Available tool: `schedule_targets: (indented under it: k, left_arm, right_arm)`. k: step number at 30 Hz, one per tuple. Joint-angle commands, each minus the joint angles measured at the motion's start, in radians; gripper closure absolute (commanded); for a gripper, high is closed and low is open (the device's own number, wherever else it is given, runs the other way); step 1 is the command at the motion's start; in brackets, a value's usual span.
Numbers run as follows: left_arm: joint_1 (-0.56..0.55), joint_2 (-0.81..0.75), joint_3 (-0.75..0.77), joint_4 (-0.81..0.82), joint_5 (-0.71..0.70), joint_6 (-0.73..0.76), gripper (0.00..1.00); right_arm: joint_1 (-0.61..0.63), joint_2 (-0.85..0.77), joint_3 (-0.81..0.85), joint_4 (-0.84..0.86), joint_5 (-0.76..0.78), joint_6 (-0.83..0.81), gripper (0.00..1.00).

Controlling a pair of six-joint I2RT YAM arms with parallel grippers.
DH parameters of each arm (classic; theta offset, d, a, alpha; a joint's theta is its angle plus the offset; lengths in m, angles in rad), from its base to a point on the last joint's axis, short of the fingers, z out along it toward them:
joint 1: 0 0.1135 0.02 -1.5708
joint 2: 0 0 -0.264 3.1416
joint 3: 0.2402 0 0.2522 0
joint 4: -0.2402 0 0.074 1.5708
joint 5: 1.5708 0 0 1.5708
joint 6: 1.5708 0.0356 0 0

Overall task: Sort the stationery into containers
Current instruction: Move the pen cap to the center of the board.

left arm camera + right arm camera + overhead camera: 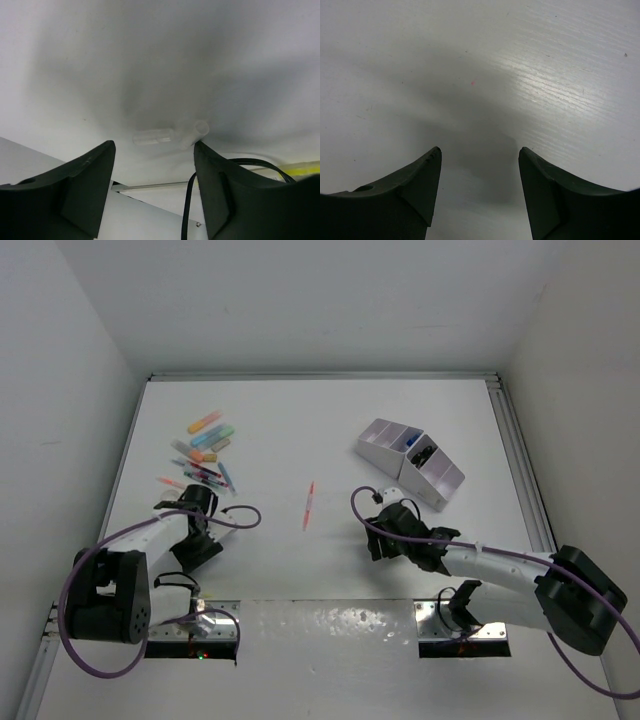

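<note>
Both pincers stand released, fingers spread and holding nothing: the right gripper over bare table, the left gripper pointed down at the table. Seen from above, the organiser sits near the right gripper at its 1 o'clock. Its middle compartments hold a black item and a blue-capped piece. The red pen lies apart at that gripper's 9 o'clock. The markers cluster at 12 o'clock, just beyond the left gripper.

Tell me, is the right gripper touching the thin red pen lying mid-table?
Apart. The top view shows bare table between the red pen and the right gripper; the right wrist view shows only table surface between its open jaws.
</note>
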Motion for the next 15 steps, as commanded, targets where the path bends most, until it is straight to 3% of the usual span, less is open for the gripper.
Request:
schedule_targets:
  k: [1,9,15]
  left_arm:
    - [-0.015,-0.001,-0.023,0.029,0.014,-0.024,0.42]
    - [-0.034,0.007,-0.024,0.044,0.072,-0.021,0.56]
    - [-0.071,0.033,-0.011,0.056,0.117,-0.031,0.74]
  right_arm:
    - [-0.009,-0.011,0.004,0.033,0.017,-0.009,0.37]
    - [-0.023,-0.009,0.001,0.028,0.017,-0.028,0.37]
    - [-0.032,-0.006,-0.003,0.024,0.017,-0.037,0.37]
